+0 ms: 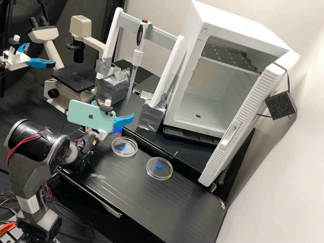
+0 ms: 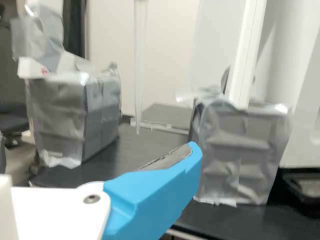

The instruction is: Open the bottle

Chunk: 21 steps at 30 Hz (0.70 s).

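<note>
Gripper point(image 1: 119, 108): hanging above the bench point(image 1: 135, 195), fingers point(image 1: 125, 120) standing apart
Bottle: place not telling clearly; a pink-and-blue bit point(image 1: 117, 130) is peeking out below one finger
Phone point(image 1: 88, 117): hiding part of the gripper
Stand point(image 1: 165, 36): holding a pipette point(image 1: 137, 55) tip down
Dishes point(image 1: 124, 152): lying flat, near each other
Cabinet point(image 1: 199, 104): standing open beside the stand

the pipette point(image 1: 136, 57) is white with a red button point(image 1: 144, 20) — the blocks point(image 1: 113, 88) flanking it silver-grey, the microscope point(image 1: 49, 34) to its left cream and black, the cabinet point(image 1: 233, 18) to its right white with a ribbed door point(image 1: 238, 116). in front of it come bright blue fingers point(image 1: 125, 120), a mint-green phone point(image 1: 82, 118) and clear dishes point(image 1: 117, 140) with blue patches point(image 1: 159, 165) — the bench point(image 1: 145, 202) black, finely striped.
</note>
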Motion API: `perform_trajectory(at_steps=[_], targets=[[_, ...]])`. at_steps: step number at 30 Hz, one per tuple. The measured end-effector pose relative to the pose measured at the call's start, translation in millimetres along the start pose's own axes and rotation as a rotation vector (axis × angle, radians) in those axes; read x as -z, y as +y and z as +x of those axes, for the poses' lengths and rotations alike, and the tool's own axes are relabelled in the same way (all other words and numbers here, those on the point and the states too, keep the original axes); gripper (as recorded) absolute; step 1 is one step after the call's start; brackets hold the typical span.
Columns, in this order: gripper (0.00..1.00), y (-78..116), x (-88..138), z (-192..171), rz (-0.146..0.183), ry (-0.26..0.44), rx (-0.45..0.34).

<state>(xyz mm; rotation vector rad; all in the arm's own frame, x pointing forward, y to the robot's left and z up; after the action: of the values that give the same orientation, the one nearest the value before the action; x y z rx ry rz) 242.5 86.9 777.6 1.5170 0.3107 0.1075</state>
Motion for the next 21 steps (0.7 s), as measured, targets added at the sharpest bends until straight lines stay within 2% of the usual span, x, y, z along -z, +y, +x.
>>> perform_trajectory(at_steps=[15,16,21], targets=[[1.00,-9.8,-4,14,0.003,-0.031,0.041],[0.00,-10.2,-4,14,0.003,-0.032,0.042],[0.00,-10.6,-4,14,0.003,-0.033,0.044]])
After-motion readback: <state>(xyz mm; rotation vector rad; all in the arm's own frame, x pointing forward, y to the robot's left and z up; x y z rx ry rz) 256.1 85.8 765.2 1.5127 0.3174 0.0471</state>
